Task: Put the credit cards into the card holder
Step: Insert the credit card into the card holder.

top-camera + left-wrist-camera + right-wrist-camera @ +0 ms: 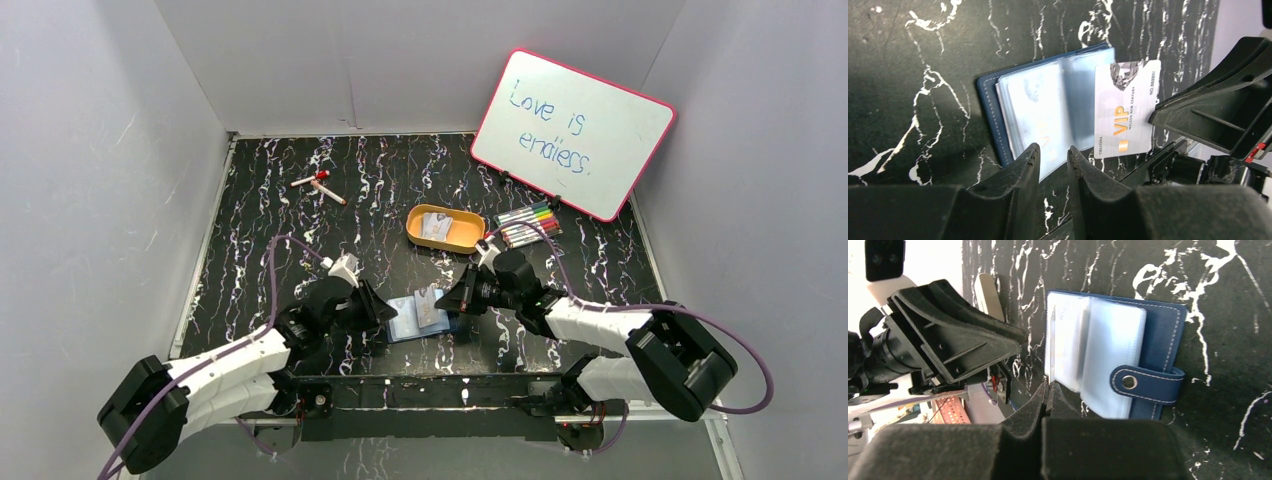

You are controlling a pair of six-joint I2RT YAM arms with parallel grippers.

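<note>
— Card holder (403, 322), the navy-blue folding case with clear plastic sleeves: how many, and where?

— One, lying open on the black marbled table (255, 235) between the two grippers. From the left: two white pens, one red-capped, lay far back. The left gripper (1053, 150) sat at the holder's edge, fingers nearly together, and I could not tell whether they nipped a sleeve.

— And the cards?

— One silver VIP credit card (1125, 107) hung at the holder's right half, pinched edge-on in the right gripper (1049, 388). Beyond, one orange oval tray (465, 244) held more pale cards (436, 225), count unclear. Right of it lay a row of coloured markers (528, 222) and one pink-framed whiteboard (572, 133).
</note>
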